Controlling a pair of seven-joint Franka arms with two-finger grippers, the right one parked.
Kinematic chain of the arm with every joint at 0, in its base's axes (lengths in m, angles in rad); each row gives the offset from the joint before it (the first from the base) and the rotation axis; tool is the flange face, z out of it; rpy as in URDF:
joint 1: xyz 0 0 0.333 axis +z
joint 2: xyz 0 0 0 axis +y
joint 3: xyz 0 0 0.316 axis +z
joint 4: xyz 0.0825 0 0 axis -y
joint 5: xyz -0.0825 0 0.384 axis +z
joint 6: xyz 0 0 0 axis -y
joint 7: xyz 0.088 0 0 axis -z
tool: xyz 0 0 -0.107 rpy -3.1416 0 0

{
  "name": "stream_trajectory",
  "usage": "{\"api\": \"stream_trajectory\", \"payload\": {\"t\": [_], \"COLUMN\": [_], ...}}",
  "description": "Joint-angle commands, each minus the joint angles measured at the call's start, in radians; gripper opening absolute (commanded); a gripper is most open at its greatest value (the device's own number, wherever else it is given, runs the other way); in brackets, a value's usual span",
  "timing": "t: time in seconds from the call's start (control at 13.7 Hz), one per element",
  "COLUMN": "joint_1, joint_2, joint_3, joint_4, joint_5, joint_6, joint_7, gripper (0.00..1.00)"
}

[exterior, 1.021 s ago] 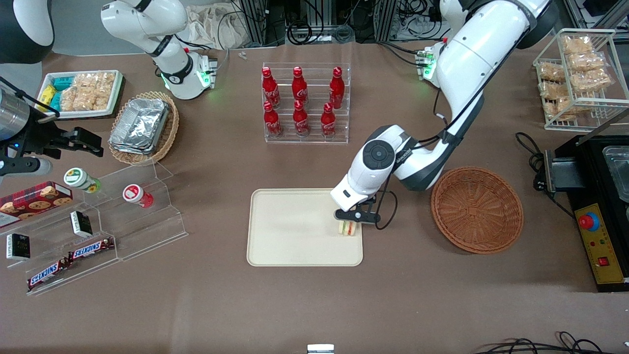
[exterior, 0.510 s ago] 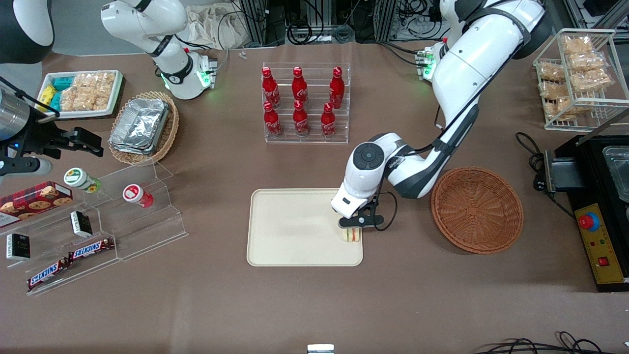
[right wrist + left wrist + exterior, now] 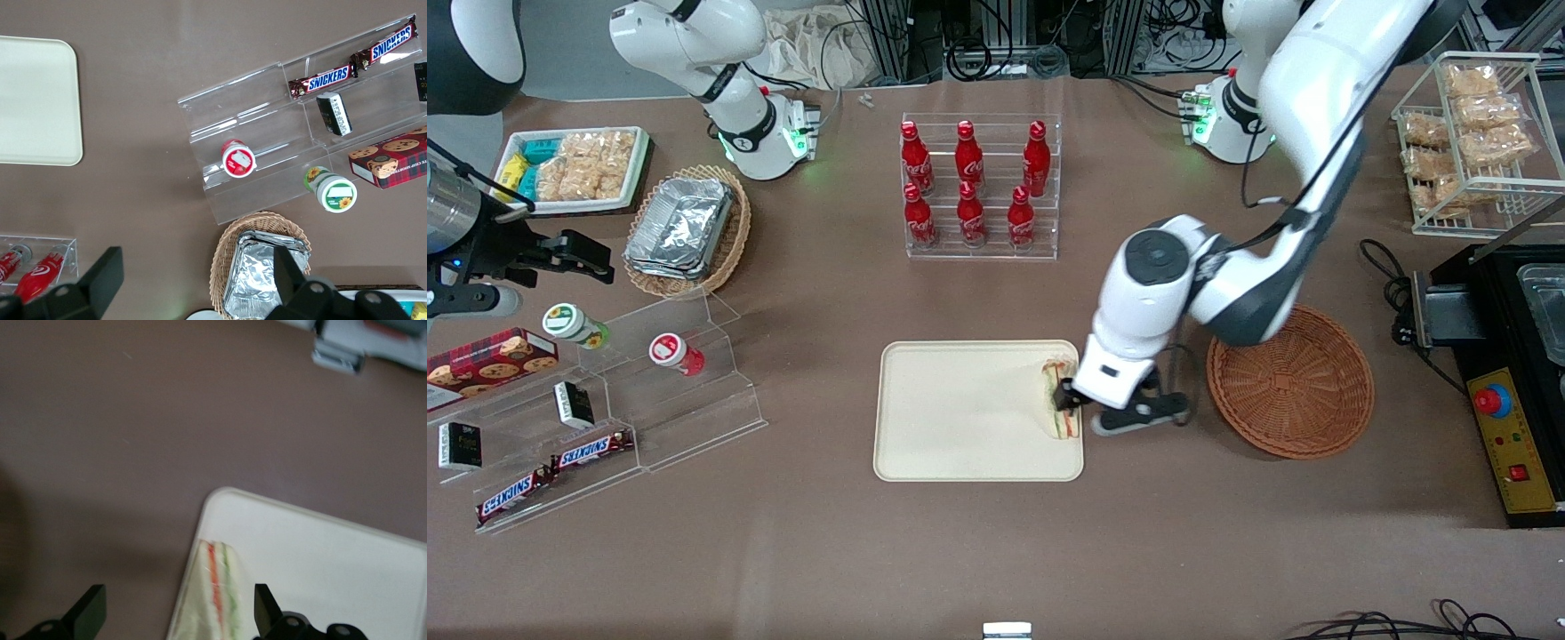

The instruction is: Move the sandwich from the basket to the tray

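On the brown desk (image 3: 978,551), center frame, one cream tray (image 3: 960,418) now carries the one sandwich (image 3: 1060,402), standing upright along its edge nearest the one empty red-brown basket (image 3: 1289,380) at right. A second ago I held it upright; since then I've let go and lifted. My gripper (image 3: 1116,411) hovers above it, jaws apart. Delivery looks done.

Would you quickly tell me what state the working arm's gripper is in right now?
Gripper: open, holding nothing, above the sandwich standing on the tray.
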Motion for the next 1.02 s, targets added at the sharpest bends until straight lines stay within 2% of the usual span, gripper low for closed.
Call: {"api": "stream_trajectory", "payload": {"t": [0.0, 0.15, 0.22, 0.29, 0.44, 0.58, 0.66, 0.95], "joint_1": [0.056, 0.135, 0.192, 0.206, 0.194, 0.186, 0.182, 0.111], "joint_2": [-0.052, -0.099, -0.160, -0.202, -0.268, -0.343, -0.375, -0.526], "joint_3": [-0.003, -0.003, 0.001, 0.010, 0.107, 0.194, 0.231, 0.368], "joint_4": [0.056, 0.104, 0.115, 0.113, 0.113, 0.101, 0.101, 0.012], "joint_5": [-0.105, -0.252, -0.335, -0.345, -0.366, -0.450, -0.466, -0.462], "joint_6": [-0.156, -0.295, -0.423, -0.498, -0.633, -0.743, -0.812, -0.871], "joint_7": [0.116, 0.304, 0.444, 0.492, 0.540, 0.619, 0.658, 0.700], "gripper": [1.00, 1.00, 1.00, 1.00, 1.00, 1.00, 1.00, 1.00]}}
